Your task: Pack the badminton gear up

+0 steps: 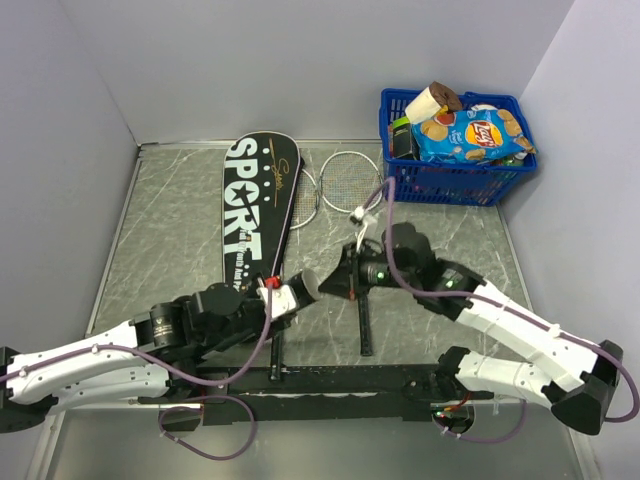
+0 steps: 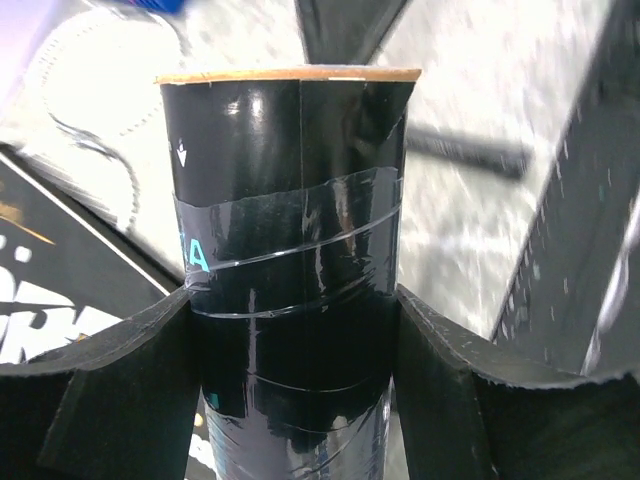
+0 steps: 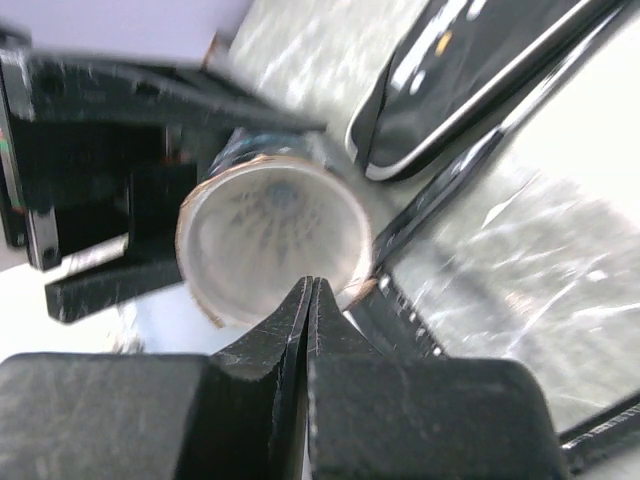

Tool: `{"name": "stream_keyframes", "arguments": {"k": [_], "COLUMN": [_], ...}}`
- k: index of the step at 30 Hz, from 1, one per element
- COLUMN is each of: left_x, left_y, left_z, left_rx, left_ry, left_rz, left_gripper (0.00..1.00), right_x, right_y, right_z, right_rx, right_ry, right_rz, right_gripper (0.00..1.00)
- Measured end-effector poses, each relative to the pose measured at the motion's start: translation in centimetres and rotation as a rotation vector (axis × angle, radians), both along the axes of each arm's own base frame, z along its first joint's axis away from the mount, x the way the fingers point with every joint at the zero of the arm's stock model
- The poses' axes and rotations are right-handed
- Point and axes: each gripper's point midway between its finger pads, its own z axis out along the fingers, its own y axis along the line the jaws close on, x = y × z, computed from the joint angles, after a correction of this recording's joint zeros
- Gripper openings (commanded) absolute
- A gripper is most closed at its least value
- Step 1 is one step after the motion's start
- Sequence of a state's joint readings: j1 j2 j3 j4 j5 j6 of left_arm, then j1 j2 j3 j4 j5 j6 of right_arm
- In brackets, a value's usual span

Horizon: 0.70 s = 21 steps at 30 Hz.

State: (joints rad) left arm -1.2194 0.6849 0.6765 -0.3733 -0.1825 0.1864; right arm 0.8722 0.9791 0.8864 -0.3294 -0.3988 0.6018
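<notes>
Loading the tube (image 2: 290, 170): left gripper (image 2: 292, 300) clamps it at table centre, mouth toward 2 o'clock. Right gripper (image 3: 310, 300), fingers pressed together on nothing, sits at the mouth; feathers seem to lie inside. Next, probably: back off, then sleeve the rackets (image 1: 345, 178) at 12 o'clock.

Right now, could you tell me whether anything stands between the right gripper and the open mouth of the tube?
Nothing visible does. The right gripper, jaws shut, sits right at the lower rim of the open mouth of the tube, which the left gripper clamps and points toward it.
</notes>
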Motion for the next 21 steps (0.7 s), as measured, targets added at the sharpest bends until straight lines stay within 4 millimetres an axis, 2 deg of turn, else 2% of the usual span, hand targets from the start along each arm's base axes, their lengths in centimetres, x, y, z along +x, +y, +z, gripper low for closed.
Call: {"name": "stream_keyframes", "arguments": {"k": [2, 5, 7, 9, 12, 16, 19, 21], "left_x": [0.7, 2.1, 3.8, 5.6, 9.6, 15.0, 18.9, 21.6], "left_y": [-0.3, -0.4, -0.3, -0.1, 1.2, 5.1, 9.0, 12.1], "left_z": [1.8, 4.6, 6.5, 7.6, 8.2, 7.8, 7.7, 7.8], "left_rx": [-0.053, -0.108, -0.128, -0.124, -0.089, -0.024, 0.006, 0.011], "left_ry": [-0.016, -0.048, -0.072, -0.083, -0.089, -0.079, -0.059, -0.044], "left_rz": [0.036, 0.107, 0.179, 0.246, 0.375, 0.556, 0.688, 0.777], "left_gripper": [0.01, 0.01, 0.01, 0.01, 0.01, 0.01, 0.01, 0.01], "right_x": [1.2, 4.2, 6.2, 7.6, 8.0, 7.3, 6.8, 6.2], "right_y": [-0.5, -2.5, -4.4, -6.3, -7.9, -8.6, -8.9, -8.9], "right_z": [2.0, 5.5, 7.7, 9.3, 10.6, 10.4, 8.4, 5.8], "right_rx": [-0.007, -0.013, -0.012, -0.019, -0.028, -0.037, -0.061, -0.095], "right_ry": [-0.039, -0.109, -0.156, -0.198, -0.239, -0.247, -0.22, -0.172], "right_rz": [-0.049, -0.182, -0.28, -0.364, -0.419, -0.42, -0.413, -0.396], "right_gripper": [0.0, 0.0, 0.0, 0.0, 0.0, 0.0, 0.0, 0.0]}}
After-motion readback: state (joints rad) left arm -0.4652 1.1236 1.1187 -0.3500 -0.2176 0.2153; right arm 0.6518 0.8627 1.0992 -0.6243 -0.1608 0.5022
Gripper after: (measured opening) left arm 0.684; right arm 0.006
